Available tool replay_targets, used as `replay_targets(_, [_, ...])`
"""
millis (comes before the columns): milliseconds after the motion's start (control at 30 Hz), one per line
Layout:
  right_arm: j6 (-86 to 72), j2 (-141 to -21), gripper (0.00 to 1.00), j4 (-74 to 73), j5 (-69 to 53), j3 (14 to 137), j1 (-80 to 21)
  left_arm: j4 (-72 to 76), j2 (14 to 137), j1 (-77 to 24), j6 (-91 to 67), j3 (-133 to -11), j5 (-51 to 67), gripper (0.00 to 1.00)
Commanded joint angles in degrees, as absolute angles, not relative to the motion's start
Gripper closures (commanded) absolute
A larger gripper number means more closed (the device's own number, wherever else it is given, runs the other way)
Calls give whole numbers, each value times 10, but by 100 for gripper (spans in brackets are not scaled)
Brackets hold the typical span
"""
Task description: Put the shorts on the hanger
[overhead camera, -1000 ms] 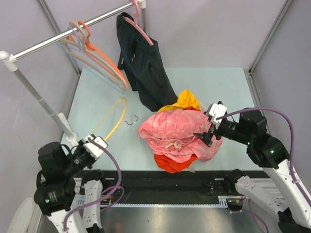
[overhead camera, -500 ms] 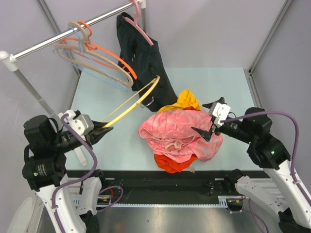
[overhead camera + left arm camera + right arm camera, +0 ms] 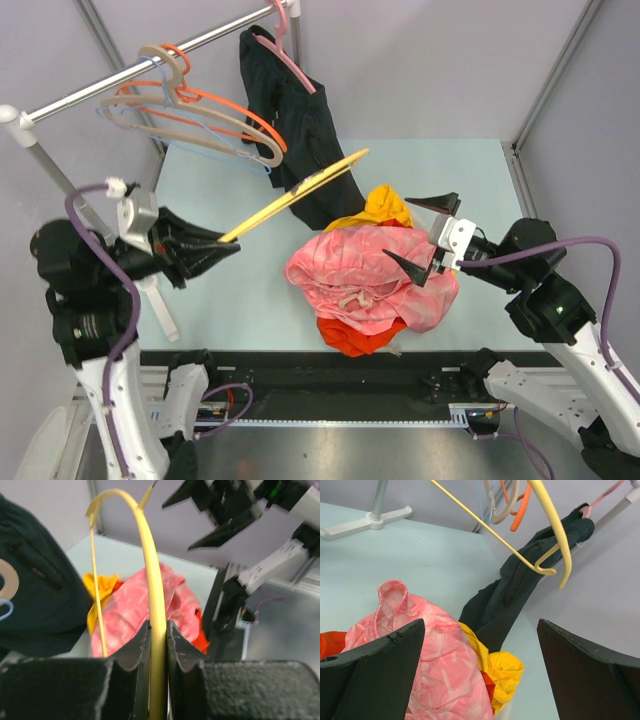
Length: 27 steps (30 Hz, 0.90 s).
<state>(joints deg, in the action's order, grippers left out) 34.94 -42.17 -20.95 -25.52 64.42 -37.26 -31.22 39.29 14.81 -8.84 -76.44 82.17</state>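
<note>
Thin yellow plastic hanger [image 3: 300,192] aloft; pink mottled shorts [image 3: 365,265] not yet gripped.
Left fingers [image 3: 134,652] pinch the hanger's arm; right fingers [image 3: 370,655] gape above the shorts heaped on the tabletop [image 3: 230,300], and should next close on the hanger, to take it over from the left.

hanger [image 3: 300,190]: yellow, aloft, tilted, hook seemingly at far end | shorts [image 3: 370,265]: pink, crumpled heap, drawstring showing

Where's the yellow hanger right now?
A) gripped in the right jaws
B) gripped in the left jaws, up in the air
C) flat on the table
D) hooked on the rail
B: the left jaws are shut on the hanger and hold it up in the air, while the right jaws stand wide open with nothing in them.
</note>
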Motion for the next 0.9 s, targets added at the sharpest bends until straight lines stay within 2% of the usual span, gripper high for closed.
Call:
replay_targets(0, [323,-426,0,-170,-212,661,-375,-391,476,74,-49,-856,707,100])
replay_targets(33, [321,-425,0,-176,-207,661,-375,-395,483,7,-46,-860,666,100])
replay_targets(133, [299,-420,0,-188,-200,661,-360,-389,504,-108,-43,-864,563,100])
replay_targets(300, [292,-395,0,-215,-189,661,-338,-419,587,-255,18,-921,441,100])
replay_targets(433, [252,-368,2,-232,-166,661,-316,-360,622,-353,17,-937,293,100])
replay_targets(600, [65,-345,2,-248,-149,663,-262,-252,637,-456,35,-905,166,99])
replay_targets(733, [-134,-353,5,-200,-216,671,-183,-181,643,-534,59,-885,58,100])
replay_targets(833, [-220,-378,7,-146,-238,681,-138,-95,648,-632,124,-855,-71,100])
replay_targets(867, [-275,-390,7,-120,-238,687,-120,-24,652,-688,152,-827,-157,100])
